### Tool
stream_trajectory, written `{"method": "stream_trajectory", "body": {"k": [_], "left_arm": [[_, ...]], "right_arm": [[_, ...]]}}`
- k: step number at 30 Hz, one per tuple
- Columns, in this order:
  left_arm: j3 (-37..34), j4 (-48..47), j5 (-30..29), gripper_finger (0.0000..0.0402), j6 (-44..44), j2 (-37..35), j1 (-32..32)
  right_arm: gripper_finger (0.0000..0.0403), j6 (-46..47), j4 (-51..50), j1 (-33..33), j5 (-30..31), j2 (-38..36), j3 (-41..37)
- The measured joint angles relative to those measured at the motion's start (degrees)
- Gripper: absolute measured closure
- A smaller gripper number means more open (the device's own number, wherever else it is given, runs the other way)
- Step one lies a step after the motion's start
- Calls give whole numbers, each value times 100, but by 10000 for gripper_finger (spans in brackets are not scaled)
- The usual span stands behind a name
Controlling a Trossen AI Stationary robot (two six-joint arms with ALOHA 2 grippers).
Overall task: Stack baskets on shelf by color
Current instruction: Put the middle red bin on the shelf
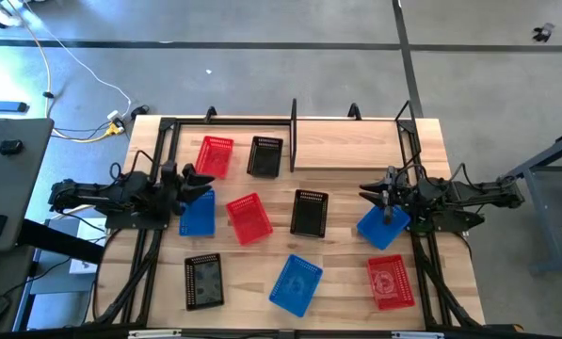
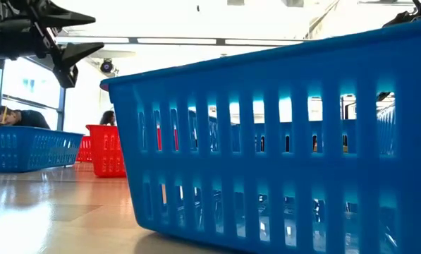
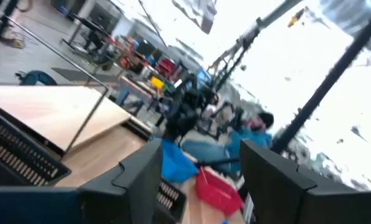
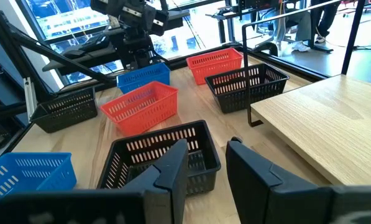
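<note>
1. The left gripper is seen at the table's left side, over the edge of a blue basket; in its wrist view its dark fingers stand spread with nothing between them.
2. A black basket lies near the front left corner, its mesh floor facing up.
3. A red basket is placed at the back left, just beside a black basket; a thin black post of the shelf rises right of them, and the shelf's light wooden floor runs on to the right.
4. A tilted red basket is set mid-table, with a black basket to its right and a blue basket nearer the front edge.
5. All baskets are shown as small rectangular plastic tubs with slotted mesh sides; none stands on the shelf.
6. The right gripper is held at the table's right side, above a blue basket; its fingers are parted and empty.
7. A red basket rests at the front right.
8. No readable writing is found on any basket, but the front right red one has a round mark on its floor.
</note>
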Motion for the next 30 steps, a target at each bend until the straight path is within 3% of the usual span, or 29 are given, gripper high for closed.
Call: {"method": "stream_trajectory", "body": {"k": [7, 19, 27, 30], "left_arm": [[0, 6, -151, 200, -641, 1, 0], [51, 106, -392, 200, -833, 2, 0], [760, 94, -284, 200, -121, 284, 0], [1219, -335, -279, 200, 60, 617, 0]], "right_arm": [[306, 1, -1, -2, 1, 1, 0], [306, 1, 0, 0, 1, 1, -1], [306, 1, -1, -1, -1, -1, -1], [306, -1, -1, -2, 1, -2, -2]]}}
